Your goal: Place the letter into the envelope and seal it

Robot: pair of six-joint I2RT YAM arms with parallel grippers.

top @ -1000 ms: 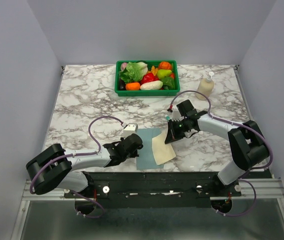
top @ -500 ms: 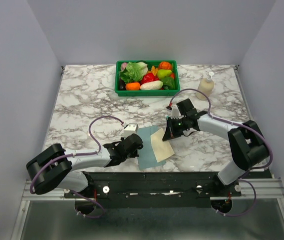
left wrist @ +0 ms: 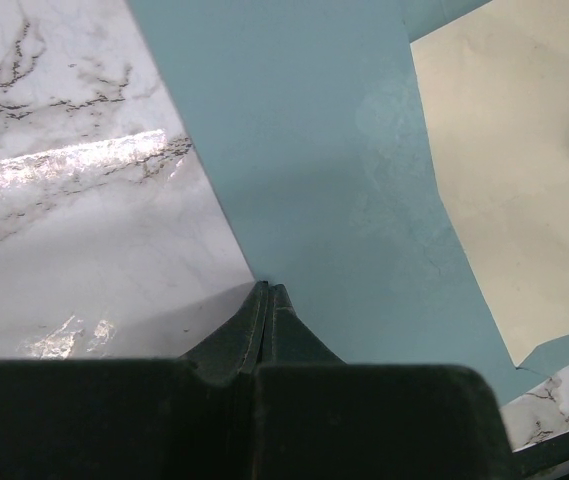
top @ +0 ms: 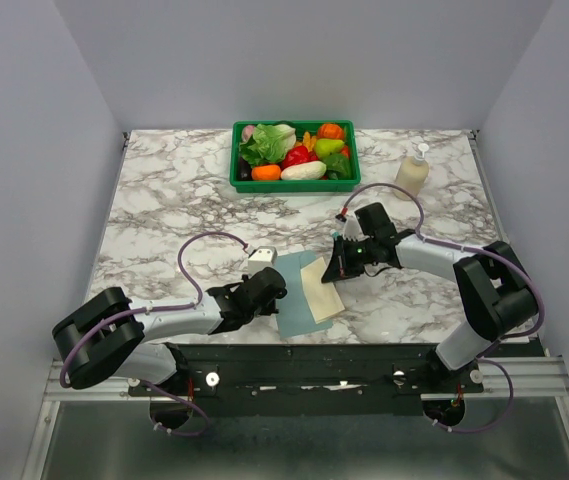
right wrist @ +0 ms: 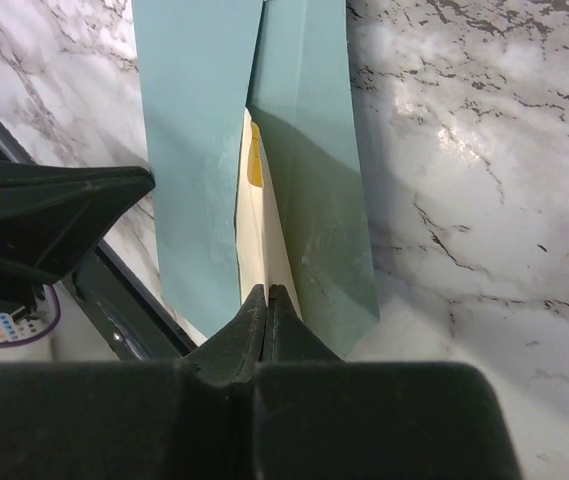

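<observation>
Letter (top: 322, 293) over envelope (top: 289, 311), edge pinched by right pincer (top: 336, 271)

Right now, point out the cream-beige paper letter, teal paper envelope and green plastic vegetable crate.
cream-beige paper letter (top: 322, 292): top view, sheet's middle.
teal paper envelope (left wrist: 314, 175): left wrist view, bare face.
green plastic vegetable crate (top: 294, 186): top view, near rim.

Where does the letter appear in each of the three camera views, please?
Top external: the letter lies near centre, overlapping the envelope, beside the right gripper.
Left wrist: the letter fills the upper right, overlapping the envelope.
Right wrist: the letter is the central cream strip between teal envelope panels.
Shared landmark: the teal envelope.
</observation>
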